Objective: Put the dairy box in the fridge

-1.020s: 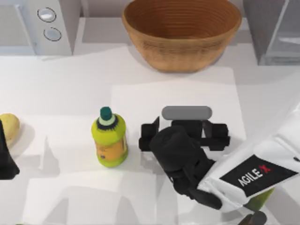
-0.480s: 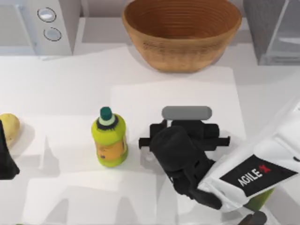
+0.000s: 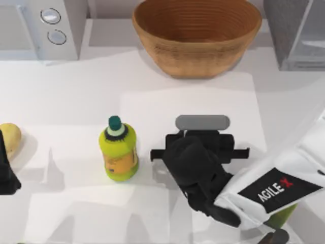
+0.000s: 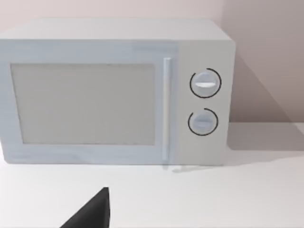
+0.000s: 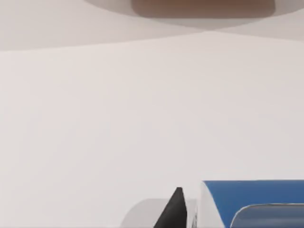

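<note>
right gripper (image 3: 200, 145) sits mid-table, fingers drawn in on the box (image 5: 251, 202), which is under it, blue top peeking out in the wrist view. grip looks clamped on it. fridge (image 3: 297, 33) is back right, so that arm's nearer. left arm's parked at the left edge.

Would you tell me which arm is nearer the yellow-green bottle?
The right arm, just to the bottle's right; the left arm is parked at the table's left edge.
</note>
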{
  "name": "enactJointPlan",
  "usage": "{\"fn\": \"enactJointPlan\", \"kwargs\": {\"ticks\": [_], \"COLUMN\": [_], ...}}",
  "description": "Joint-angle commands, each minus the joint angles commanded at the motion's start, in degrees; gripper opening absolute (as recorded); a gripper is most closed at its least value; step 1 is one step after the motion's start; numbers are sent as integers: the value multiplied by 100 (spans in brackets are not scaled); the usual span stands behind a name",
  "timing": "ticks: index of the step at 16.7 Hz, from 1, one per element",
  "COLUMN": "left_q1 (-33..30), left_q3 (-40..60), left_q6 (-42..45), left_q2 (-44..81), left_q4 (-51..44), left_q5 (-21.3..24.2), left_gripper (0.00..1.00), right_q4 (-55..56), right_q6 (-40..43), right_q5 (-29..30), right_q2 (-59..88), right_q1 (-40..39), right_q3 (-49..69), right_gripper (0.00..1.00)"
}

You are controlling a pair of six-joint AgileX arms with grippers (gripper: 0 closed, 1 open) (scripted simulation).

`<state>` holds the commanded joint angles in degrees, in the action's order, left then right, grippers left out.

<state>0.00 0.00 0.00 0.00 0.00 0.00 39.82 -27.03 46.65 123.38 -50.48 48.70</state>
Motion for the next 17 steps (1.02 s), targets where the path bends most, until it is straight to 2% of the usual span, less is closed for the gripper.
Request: {"fn": "enactJointPlan", "kwargs": {"ticks": [9,17], "left_q1": [0,0], "left_q3": [0,0], "left_q6": [0,0], "left_q2": [0,0], "left_q4": [0,0], "left_q5": [0,0], "left_gripper": [100,100], "right_q4": [-80,-1916], "right_q6": [8,160], "right_q5": [-30,-416], "right_q2": [-39,-1101], "right_q1": [4,108], "right_q3": [7,219], "right_gripper": [0,0]}}
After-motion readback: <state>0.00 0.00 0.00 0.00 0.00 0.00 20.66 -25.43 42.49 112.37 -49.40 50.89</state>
